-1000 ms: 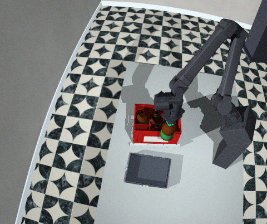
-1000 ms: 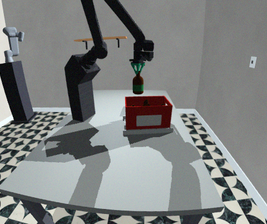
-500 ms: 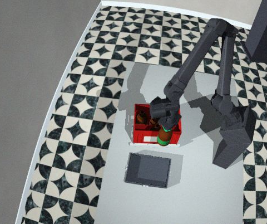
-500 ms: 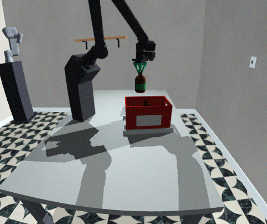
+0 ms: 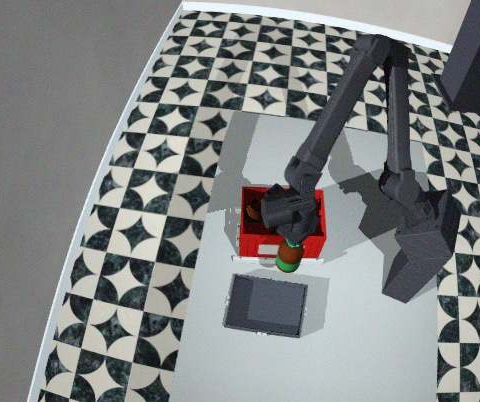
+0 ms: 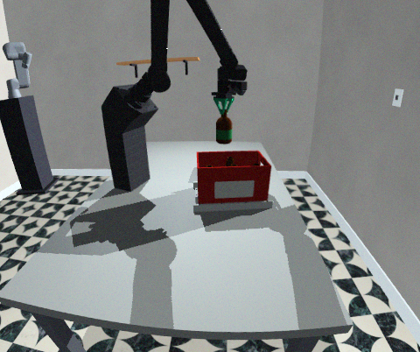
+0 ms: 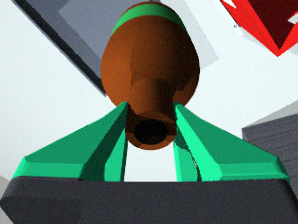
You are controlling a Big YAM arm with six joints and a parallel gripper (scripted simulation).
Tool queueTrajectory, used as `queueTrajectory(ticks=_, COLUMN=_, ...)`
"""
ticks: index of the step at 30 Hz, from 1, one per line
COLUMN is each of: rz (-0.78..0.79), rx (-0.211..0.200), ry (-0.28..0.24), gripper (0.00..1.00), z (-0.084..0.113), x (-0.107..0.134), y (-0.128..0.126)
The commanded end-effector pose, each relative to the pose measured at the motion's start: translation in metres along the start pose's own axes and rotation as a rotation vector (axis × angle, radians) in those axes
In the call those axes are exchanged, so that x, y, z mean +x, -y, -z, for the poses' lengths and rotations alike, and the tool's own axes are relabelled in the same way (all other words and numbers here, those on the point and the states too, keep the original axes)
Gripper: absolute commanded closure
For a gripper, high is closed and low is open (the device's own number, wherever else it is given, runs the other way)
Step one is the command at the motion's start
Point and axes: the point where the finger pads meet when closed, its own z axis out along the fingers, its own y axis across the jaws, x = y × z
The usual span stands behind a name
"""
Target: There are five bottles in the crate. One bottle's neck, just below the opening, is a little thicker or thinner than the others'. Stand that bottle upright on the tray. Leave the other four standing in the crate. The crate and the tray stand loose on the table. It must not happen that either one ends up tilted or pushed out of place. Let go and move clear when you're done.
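My gripper (image 5: 293,243) (image 6: 224,111) (image 7: 150,111) is shut on the neck of a brown bottle with a green band (image 5: 289,256) (image 6: 224,131) (image 7: 150,60). The bottle hangs about upright, high above the table. In the top view it overlaps the crate's tray-side wall. The red crate (image 5: 248,246) (image 6: 207,186) (image 7: 277,49) stands upright. One brown bottle (image 5: 253,211) shows at its left end, and a bottle top (image 6: 230,161) shows over its rim in the exterior view. The arm hides the others. The dark tray (image 5: 276,304) (image 7: 90,30) lies near the crate and holds nothing.
A low pale strip (image 6: 234,207) runs along the crate's foot. The arm's dark pedestal (image 5: 417,260) (image 6: 129,144) stands to the side of the crate. A grey robot on a stand (image 6: 24,144) and a wall shelf (image 6: 168,60) are in the background.
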Motion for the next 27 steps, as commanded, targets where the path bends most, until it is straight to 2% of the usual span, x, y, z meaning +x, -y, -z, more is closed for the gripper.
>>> queueTrajectory(ticks=1, rz=-0.032, rx=-0.032, ry=0.013, gripper=1.00, z=0.008, x=-0.007, y=-0.023)
queueTrajectory(ticks=7, rz=-0.023, rx=-0.021, ry=0.007, gripper=1.00, z=0.008, x=-0.001, y=-0.035)
queueTrajectory(ticks=27, rz=-0.022, rx=-0.022, ry=0.006, gripper=1.00, z=0.008, x=0.011, y=-0.073)
